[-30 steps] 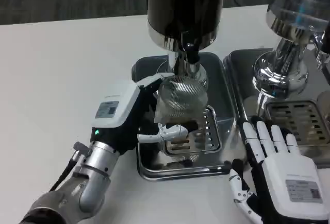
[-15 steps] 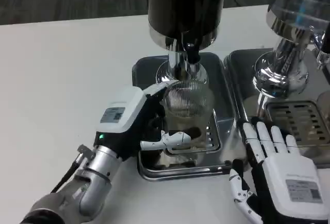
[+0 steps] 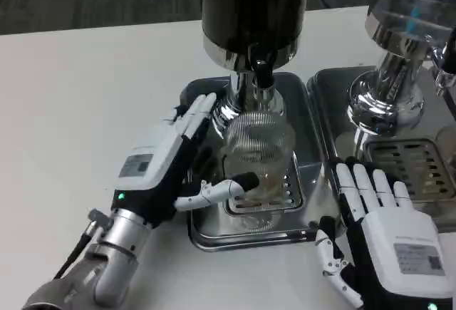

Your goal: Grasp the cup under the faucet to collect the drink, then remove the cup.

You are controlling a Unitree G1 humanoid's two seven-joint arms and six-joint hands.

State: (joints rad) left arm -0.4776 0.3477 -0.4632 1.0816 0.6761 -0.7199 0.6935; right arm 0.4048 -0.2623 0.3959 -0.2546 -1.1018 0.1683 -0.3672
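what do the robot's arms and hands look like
Left robot hand: white back with a small grey label, black-and-white fingers, a green light near the wrist, silver forearm with a thin black cable. Right robot hand: white back with a grey label, white fingers over black.

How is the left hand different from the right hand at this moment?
The left hand is at the cup over the left tray, its fingers open beside the glass; the right hand lies flat, touching nothing. The left hand is turned sideways, the right hand palm down. Both have white backs.
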